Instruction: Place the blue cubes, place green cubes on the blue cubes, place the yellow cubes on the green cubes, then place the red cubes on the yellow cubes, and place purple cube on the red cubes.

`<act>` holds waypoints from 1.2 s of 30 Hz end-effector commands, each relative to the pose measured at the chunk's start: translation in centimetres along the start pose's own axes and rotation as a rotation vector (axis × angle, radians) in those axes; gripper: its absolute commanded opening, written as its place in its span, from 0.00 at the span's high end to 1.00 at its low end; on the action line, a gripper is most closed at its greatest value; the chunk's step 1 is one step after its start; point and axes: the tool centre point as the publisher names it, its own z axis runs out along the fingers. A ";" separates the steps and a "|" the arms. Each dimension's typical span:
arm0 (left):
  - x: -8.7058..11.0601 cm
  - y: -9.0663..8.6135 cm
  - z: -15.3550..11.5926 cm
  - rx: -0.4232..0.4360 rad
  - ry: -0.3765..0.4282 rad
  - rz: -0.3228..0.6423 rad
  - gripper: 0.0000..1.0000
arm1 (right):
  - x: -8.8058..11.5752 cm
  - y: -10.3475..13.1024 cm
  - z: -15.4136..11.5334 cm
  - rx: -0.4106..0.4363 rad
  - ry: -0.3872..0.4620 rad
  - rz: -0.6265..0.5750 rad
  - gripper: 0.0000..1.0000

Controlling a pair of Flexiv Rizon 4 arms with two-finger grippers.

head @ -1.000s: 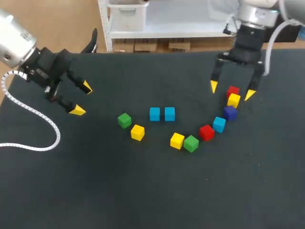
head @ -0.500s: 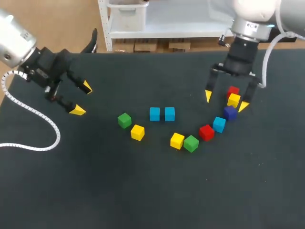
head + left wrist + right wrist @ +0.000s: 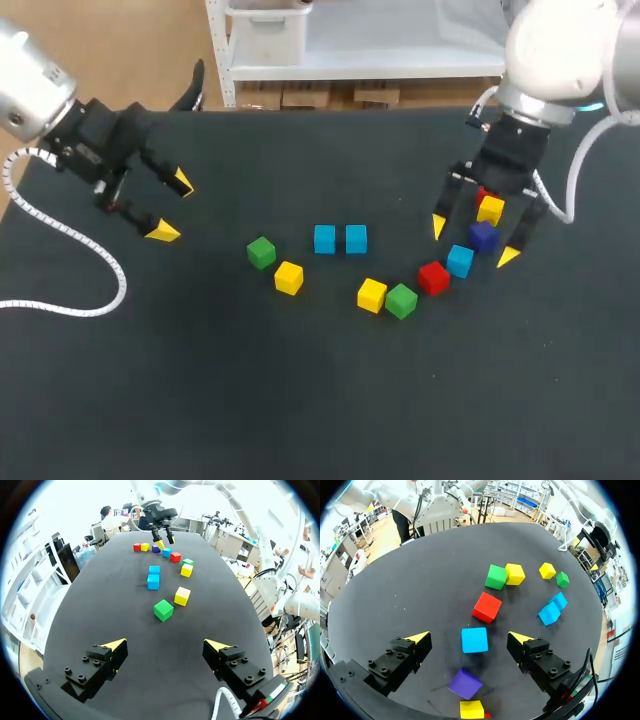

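Observation:
Two blue cubes [image 3: 324, 239] [image 3: 356, 239] sit side by side mid-table. To their left lie a green cube [image 3: 261, 252] and a yellow cube [image 3: 289, 277]. An arc at the right holds a yellow cube [image 3: 372, 295], a green cube [image 3: 401, 300], a red cube [image 3: 433, 277], a third blue cube [image 3: 460, 260], the purple cube [image 3: 483, 236], a yellow cube [image 3: 490, 210] and a mostly hidden red one. My right gripper [image 3: 473, 242] is open above that arc, with the third blue cube [image 3: 474, 639] between its fingers, untouched. My left gripper [image 3: 170, 207] is open and empty at the far left.
The red cube [image 3: 487, 607] lies just ahead of the right gripper [image 3: 470, 638], and the purple cube [image 3: 465, 684] under it. Ahead of the left gripper [image 3: 166, 644] there is bare black table [image 3: 100, 605] up to the green cube [image 3: 163, 610].
My right gripper has moved toward the table's front, from around the far red and yellow cubes to over the third blue cube. The left arm has kept still.

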 end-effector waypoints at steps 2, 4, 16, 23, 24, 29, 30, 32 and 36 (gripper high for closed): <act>0.1 -0.1 0.0 -0.002 -0.003 0.004 0.00 | 0.1 0.3 0.8 0.018 0.027 -0.010 0.00; 0.1 -0.1 0.0 -0.002 -0.003 0.004 0.00 | 0.4 0.2 0.9 0.014 0.026 -0.012 0.00; 0.1 -0.1 0.0 -0.002 -0.003 0.004 0.00 | 1.3 -0.4 0.6 -0.038 0.033 -0.027 0.00; 0.1 -0.1 0.0 -0.002 -0.003 0.004 0.00 | 1.4 -1.1 0.7 -0.054 0.036 -0.037 0.00; 0.1 -0.1 0.0 -0.002 -0.003 0.004 0.00 | 1.4 -1.2 0.8 -0.057 0.037 -0.039 0.00; 0.1 -0.1 0.0 -0.002 -0.003 0.004 0.00 | 1.3 -1.3 0.9 -0.064 0.041 -0.039 0.00; 0.1 -0.1 0.0 -0.002 -0.003 0.004 0.00 | 1.3 -1.3 1.0 -0.064 0.042 -0.039 0.06; 0.1 -0.1 0.0 -0.002 -0.003 0.004 0.00 | 1.2 -1.3 1.0 -0.063 0.045 -0.037 0.50; 0.1 -0.1 0.0 -0.002 -0.003 0.004 0.00 | 1.3 -1.2 1.2 -0.068 0.056 -0.026 0.64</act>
